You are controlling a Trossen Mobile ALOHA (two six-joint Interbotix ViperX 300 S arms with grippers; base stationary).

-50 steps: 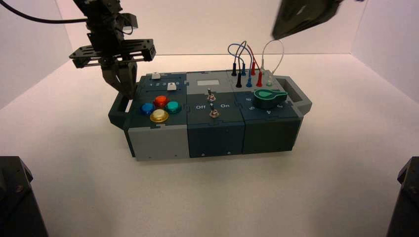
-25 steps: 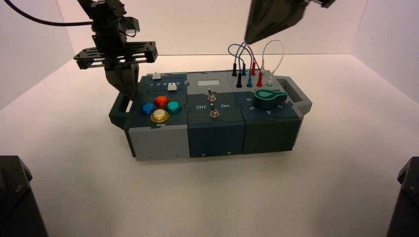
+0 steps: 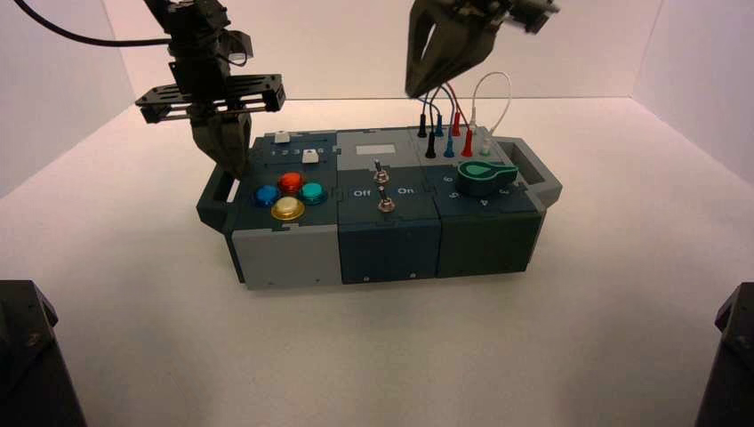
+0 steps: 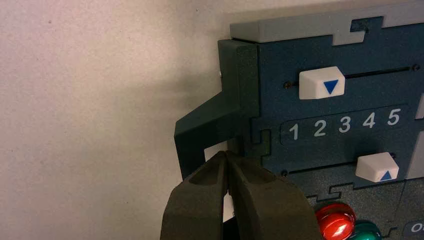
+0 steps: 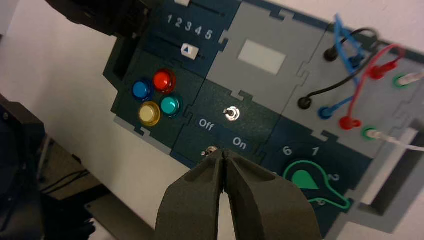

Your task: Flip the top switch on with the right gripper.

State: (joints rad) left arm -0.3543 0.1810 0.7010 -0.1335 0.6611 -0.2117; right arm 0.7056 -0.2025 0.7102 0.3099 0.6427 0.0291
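two silver toggles stood on the box's dark middle panel; the top switch, the farther one, sat between the grey plate and the off/on lettering. the right pincer hung high above the wires, tips pressed together and empty, pointing down, probably so a closed tip could nudge the lever. the left pincer, also closed and empty, hovered by the box's left handle.

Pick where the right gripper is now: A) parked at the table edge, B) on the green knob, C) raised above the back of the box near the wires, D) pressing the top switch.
C: the right gripper hangs above the wires, clear of the top switch.
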